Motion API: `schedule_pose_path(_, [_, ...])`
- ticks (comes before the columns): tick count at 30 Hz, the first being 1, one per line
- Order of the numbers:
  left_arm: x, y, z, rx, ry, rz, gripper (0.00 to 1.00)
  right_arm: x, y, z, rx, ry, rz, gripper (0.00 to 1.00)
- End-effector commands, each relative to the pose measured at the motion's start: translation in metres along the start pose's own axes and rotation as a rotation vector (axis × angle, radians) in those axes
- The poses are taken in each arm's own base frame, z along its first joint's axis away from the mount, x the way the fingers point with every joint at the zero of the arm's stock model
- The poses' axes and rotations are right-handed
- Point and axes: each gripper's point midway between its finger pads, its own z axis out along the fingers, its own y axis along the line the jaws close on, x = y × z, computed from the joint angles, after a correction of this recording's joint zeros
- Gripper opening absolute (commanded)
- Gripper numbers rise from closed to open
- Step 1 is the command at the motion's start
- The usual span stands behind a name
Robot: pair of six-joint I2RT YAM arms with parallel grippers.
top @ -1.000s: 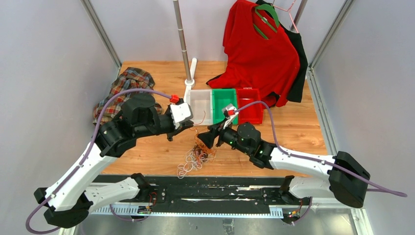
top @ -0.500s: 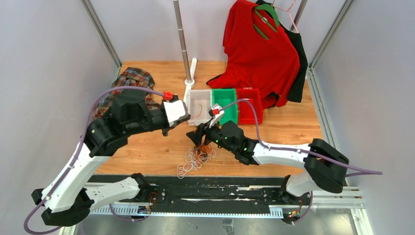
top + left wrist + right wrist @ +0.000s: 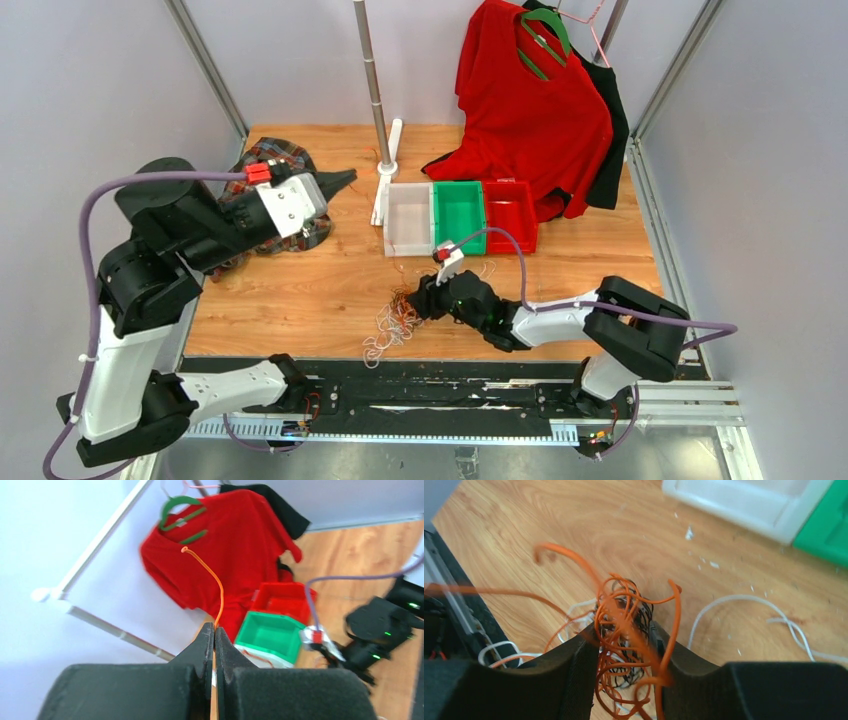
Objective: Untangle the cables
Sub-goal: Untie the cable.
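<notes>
The left arm (image 3: 165,215) has swung to the upper left, its jaws pinching one orange wire (image 3: 220,587); the right jaws now straddle the tangle (image 3: 621,620), grip unclear, most still knotted.

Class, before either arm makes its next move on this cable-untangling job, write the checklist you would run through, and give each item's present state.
1. Left gripper shut on the orange wire: ok.
2. Right gripper straddles the tangle: ok.
3. Right grip on the tangle firm: cannot tell, the view is blurred.
4. Orange wire free of the tangle: cannot tell, its lower run is hidden.
5. Tangle apart from the bins: ok.
</notes>
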Motion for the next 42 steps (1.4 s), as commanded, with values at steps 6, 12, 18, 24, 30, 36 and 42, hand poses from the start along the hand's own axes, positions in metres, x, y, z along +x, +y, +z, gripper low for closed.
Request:
schedule_pose_path(6, [-0.057, 0.118, -0.045, -0.575, -0.090, 0.263, 0.00, 0.027, -0.020, -0.016, 0.060, 0.011, 0.038, 0.30])
schedule_pose_path(12, [-0.109, 0.172, -0.095, -0.911, -0.200, 0.343, 0.01, 0.029, -0.029, -0.028, 0.095, 0.022, 0.027, 0.44])
schedule_pose_path(18, [-0.097, 0.150, -0.075, -0.738, -0.178, 0.284, 0.01, 0.005, -0.022, -0.043, 0.082, -0.002, -0.012, 0.55])
schedule_pose_path(24, [-0.042, 0.077, -0.031, -0.395, -0.126, 0.135, 0.01, -0.102, 0.026, -0.080, -0.044, -0.156, -0.152, 0.71])
schedule_pose_path(30, [0.002, -0.008, -0.005, -0.042, -0.106, 0.015, 0.00, -0.182, 0.084, -0.109, -0.248, -0.312, -0.295, 0.72])
schedule_pose_path(36, [0.033, -0.061, 0.009, 0.153, -0.085, -0.102, 0.00, -0.221, 0.113, -0.112, -0.325, -0.392, -0.386, 0.73])
schedule_pose_path(42, [0.036, -0.062, 0.017, 0.154, -0.088, -0.126, 0.01, -0.216, 0.128, -0.091, -0.383, -0.345, -0.459, 0.68])
